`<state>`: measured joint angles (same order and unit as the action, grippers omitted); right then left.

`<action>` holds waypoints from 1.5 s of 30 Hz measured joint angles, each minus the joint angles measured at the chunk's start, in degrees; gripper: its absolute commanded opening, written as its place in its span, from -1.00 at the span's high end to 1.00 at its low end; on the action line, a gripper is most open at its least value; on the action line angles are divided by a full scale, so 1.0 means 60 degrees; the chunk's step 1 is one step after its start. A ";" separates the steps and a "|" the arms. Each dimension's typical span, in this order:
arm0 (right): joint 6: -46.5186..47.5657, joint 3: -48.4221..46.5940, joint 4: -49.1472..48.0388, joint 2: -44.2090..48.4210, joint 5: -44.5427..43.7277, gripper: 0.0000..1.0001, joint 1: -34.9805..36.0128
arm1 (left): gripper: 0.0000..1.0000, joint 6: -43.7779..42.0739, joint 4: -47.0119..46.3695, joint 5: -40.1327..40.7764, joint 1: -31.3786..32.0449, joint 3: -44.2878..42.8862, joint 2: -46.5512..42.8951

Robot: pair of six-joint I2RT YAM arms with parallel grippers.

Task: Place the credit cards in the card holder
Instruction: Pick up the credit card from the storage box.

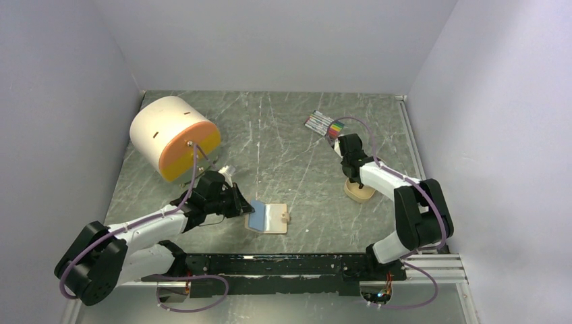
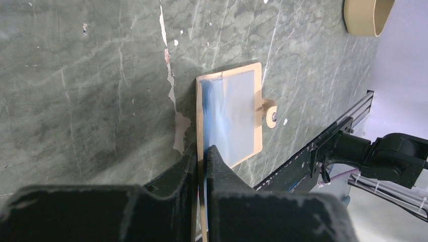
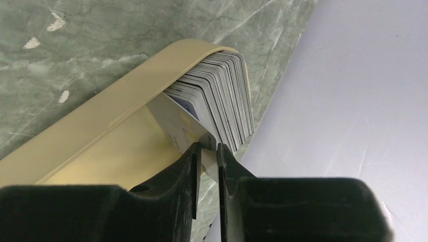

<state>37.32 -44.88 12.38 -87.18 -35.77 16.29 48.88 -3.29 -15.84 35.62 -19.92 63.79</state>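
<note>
Green marbled tabletop [image 1: 283, 135], lilac walls [image 1: 283, 40] around it. Near the front lies the tan leather-look folding card holder [image 2: 232, 116], open with its blue-clear sleeve up, and the left gripper [image 2: 203, 151] is clamped on its edge. To the right, whitish-grey plastic credit cards [image 3: 222, 91] stand on edge in a beige tray [image 3: 126, 85] (one leaning out). The right gripper [image 3: 208, 146] is narrowed around that card; whether it is pinched, I can't tell.

Orange-faced drum [image 1: 174, 137] back-L; markers [image 1: 322, 124] back-R; tan tray [image 3: 101, 108], prob. plastic.
</note>
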 measured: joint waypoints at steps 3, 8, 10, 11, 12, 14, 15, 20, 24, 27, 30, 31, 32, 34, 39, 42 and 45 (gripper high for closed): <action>-0.0127 -0.0026 0.0208 0.0073 0.0106 0.63 0.0069 | 0.82 0.0004 -0.0015 -0.0040 0.0000 0.0000 0.0022; -0.0339 -0.0186 0.0565 0.0095 0.0328 0.72 0.0106 | 0.82 0.0011 -0.0022 -0.0073 0.0000 0.0000 0.0018; -0.0423 -0.0262 0.0685 0.0095 0.0386 0.86 0.0117 | 0.82 0.0007 -0.0018 -0.0084 0.0000 0.0000 0.0011; -0.0459 -0.0288 0.0754 0.0095 0.0419 0.89 0.0120 | 0.82 0.0004 -0.0018 -0.0084 0.0000 0.0000 0.0004; -0.0488 -0.0291 0.0812 0.0095 0.0474 0.96 0.0135 | 0.82 0.0004 -0.0011 -0.0084 0.0000 0.0000 0.0000; -0.0546 -0.0291 0.0925 0.0095 0.0594 1.00 0.0168 | 0.82 0.0004 0.0007 -0.0084 0.0000 0.0000 -0.0026; -0.0601 -0.0291 0.0987 0.0095 0.0678 1.00 0.0197 | 0.82 0.0004 0.0011 -0.0084 0.0000 0.0000 -0.0040; -0.0758 -0.0623 0.1501 0.0095 0.0900 1.00 0.0284 | 0.82 0.0004 0.0033 -0.0080 0.0000 0.0000 -0.0113; -0.1009 -0.1078 0.2197 0.0095 0.1071 1.00 0.0397 | 0.82 0.0004 0.0106 -0.0076 0.0000 0.0000 -0.0168; -0.1348 -0.1821 0.2987 0.0033 0.1359 1.00 0.0535 | 0.66 0.0004 0.0270 -0.0073 0.0000 -0.0007 -0.0168; -0.1803 -0.2663 0.3621 -0.0040 0.1566 1.00 0.0729 | 0.52 0.0000 0.0452 -0.0044 0.0000 -0.0033 -0.0146; -0.2033 -0.2962 0.3865 -0.0073 0.1647 1.00 0.0787 | 0.51 -0.0007 0.0495 -0.0029 0.0000 -0.0044 -0.0131; -0.2288 -0.3279 0.4091 -0.0124 0.1767 1.00 0.0863 | 0.50 -0.0004 0.0521 -0.0018 0.0000 -0.0047 -0.0120; -0.2758 -0.3799 0.4426 -0.0229 0.1861 1.00 0.1071 | 0.47 -0.0004 0.0579 0.0011 0.0000 -0.0051 -0.0084; -0.3938 -0.4717 0.5413 -0.0663 0.1803 1.00 0.1792 | 0.79 -0.0011 0.0652 0.0036 0.0000 -0.0055 -0.0073; -0.4867 -0.5796 0.6135 -0.1286 0.1821 1.00 0.1916 | 0.82 -0.0044 0.0678 0.0062 0.0000 -0.0055 -0.0073; -0.5592 -0.6011 0.6127 -0.1348 0.2127 1.00 0.2255 | 0.82 -0.0033 0.0681 0.0146 0.0000 -0.0055 -0.0036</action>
<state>3.77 -80.95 49.15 -95.26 -23.00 29.82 48.69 0.80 -14.96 35.62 -20.25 63.57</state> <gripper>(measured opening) 0.010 0.111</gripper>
